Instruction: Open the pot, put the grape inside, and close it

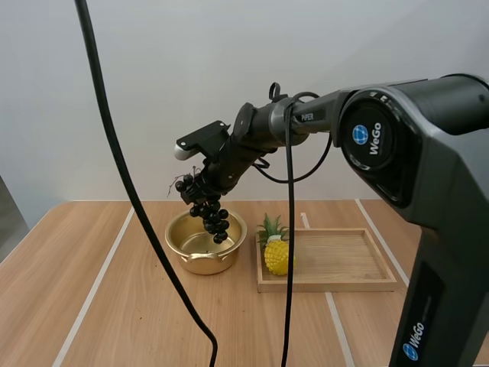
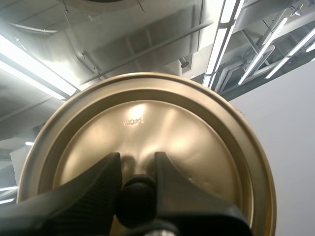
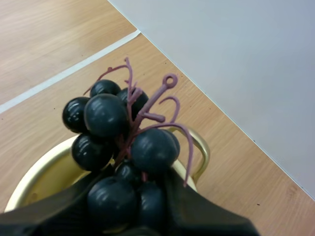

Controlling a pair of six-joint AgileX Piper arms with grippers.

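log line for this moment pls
right gripper: shut on grape bunch, over open pot | left gripper: shut on lid | phase: bunch not yet released

Light wooden table (image 1: 76, 260) with pale stripes, lidless gold pot (image 1: 200, 264) standing on it; wooden tray (image 1: 344, 258) just beside the pot

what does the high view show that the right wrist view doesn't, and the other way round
From the high view: a wooden tray right of the pot, with a pineapple standing at its left end. From the right wrist view: a pinkish stem with a looped tip, and the fingers pinching the bunch from both sides. In both: the right end effector holding the grapes over the open pot on the table.
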